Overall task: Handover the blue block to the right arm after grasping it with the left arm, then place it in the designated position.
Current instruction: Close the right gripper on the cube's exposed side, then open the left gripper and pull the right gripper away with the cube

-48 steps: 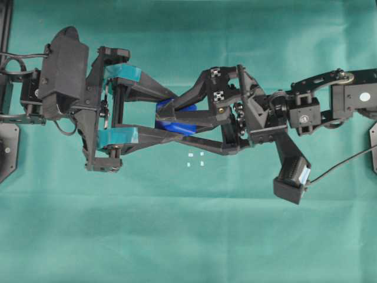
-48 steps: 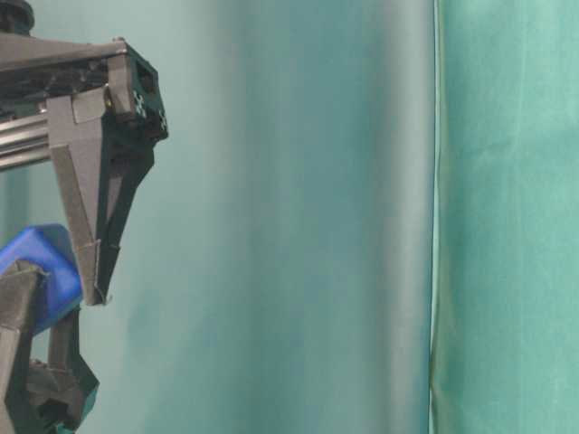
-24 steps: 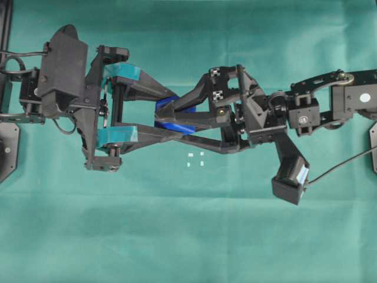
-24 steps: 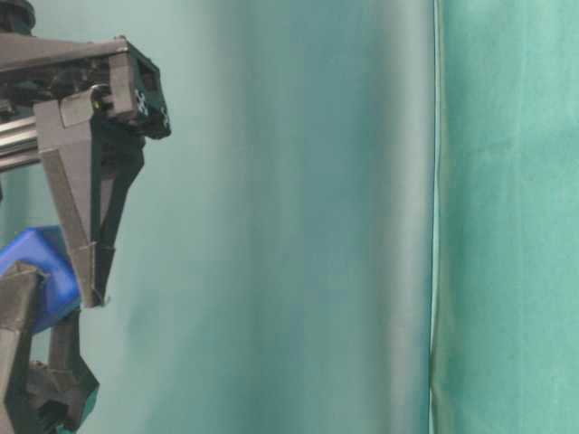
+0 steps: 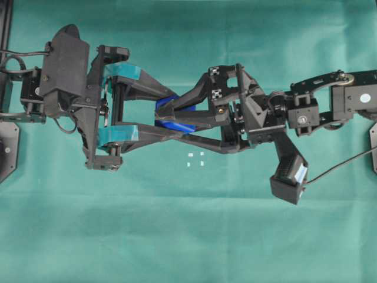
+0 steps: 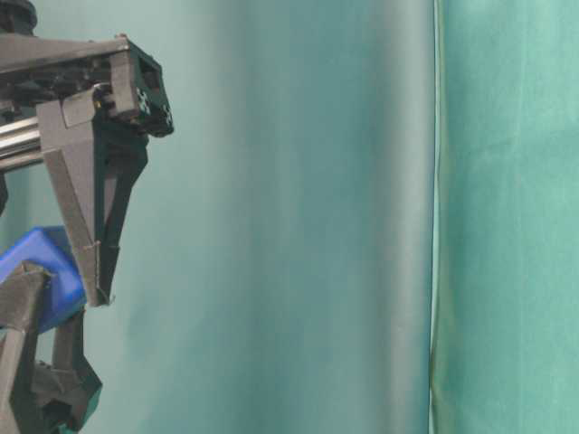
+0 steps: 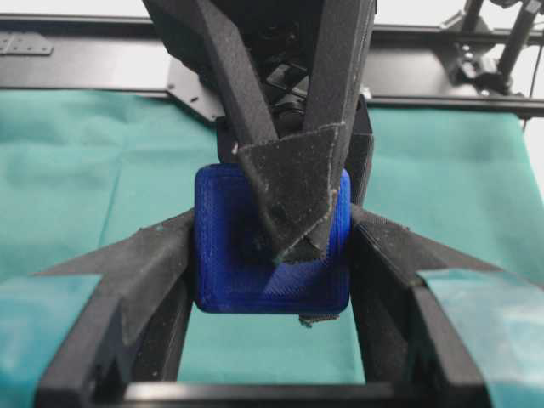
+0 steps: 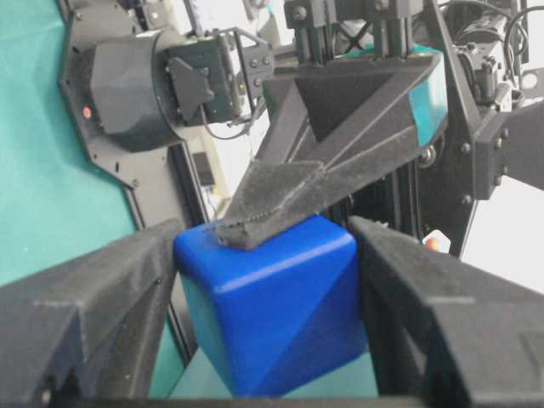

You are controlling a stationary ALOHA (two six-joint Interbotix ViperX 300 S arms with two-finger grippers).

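While both arms met above the cloth [image 5: 177,236], the count stood thus: one block [image 5: 174,125], two grippers, four white marks [image 5: 195,159].

Left gripper [image 5: 168,118], teal-padded: jaws clenched on the block's sides. Right gripper [image 5: 162,115], plain black: jaws also against the block, crossing the left pair.

Block: aloft between both, above and clear of the marks.

Overhead view alone showed the marks and both whole grippers. Left wrist view showed a black finger [image 7: 289,191] lying across the block's [image 7: 229,255] face; right wrist view showed its [image 8: 272,297] flanks touched by black jaws. Table-level view showed only a block corner [image 6: 45,271], off the tabletop.
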